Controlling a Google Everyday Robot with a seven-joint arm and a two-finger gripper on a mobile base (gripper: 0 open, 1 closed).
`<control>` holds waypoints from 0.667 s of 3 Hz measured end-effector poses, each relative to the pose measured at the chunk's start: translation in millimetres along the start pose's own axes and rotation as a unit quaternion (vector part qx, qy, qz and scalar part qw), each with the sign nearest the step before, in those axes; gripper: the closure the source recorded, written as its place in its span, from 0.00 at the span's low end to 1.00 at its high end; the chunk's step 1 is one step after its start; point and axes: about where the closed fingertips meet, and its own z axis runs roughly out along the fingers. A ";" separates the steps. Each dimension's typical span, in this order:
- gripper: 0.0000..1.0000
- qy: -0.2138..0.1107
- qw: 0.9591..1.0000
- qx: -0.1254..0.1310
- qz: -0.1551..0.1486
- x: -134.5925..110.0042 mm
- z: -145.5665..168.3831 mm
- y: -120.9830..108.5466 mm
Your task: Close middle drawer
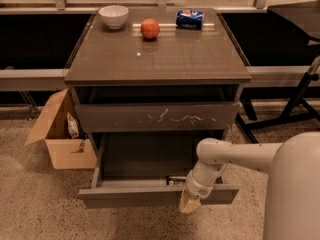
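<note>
Speckled floor (40, 204), grey cabinet (160, 59); middle drawer (135, 195) pulled well out beneath the scratched drawer (157, 117).
Pincer (190, 202) hangs low at the open drawer's front panel, off-centre, likely placed there to push it in. Spread or pressed together: cannot tell.

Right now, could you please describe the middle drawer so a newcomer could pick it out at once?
Find the grey-brown cabinet with the glossy top. Under its drawer with white scratch marks, the wide, shallow grey-brown middle drawer stands pulled out, the tan-tipped gripper at its front panel. Unlike that neighbour, its front is plain, unscratched.
</note>
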 end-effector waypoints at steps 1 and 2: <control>0.51 0.019 0.999 0.026 0.000 -2.9 5.7 -11.4; 0.20 0.031 0.997 0.076 -0.002 -3.3 5.7 -28.6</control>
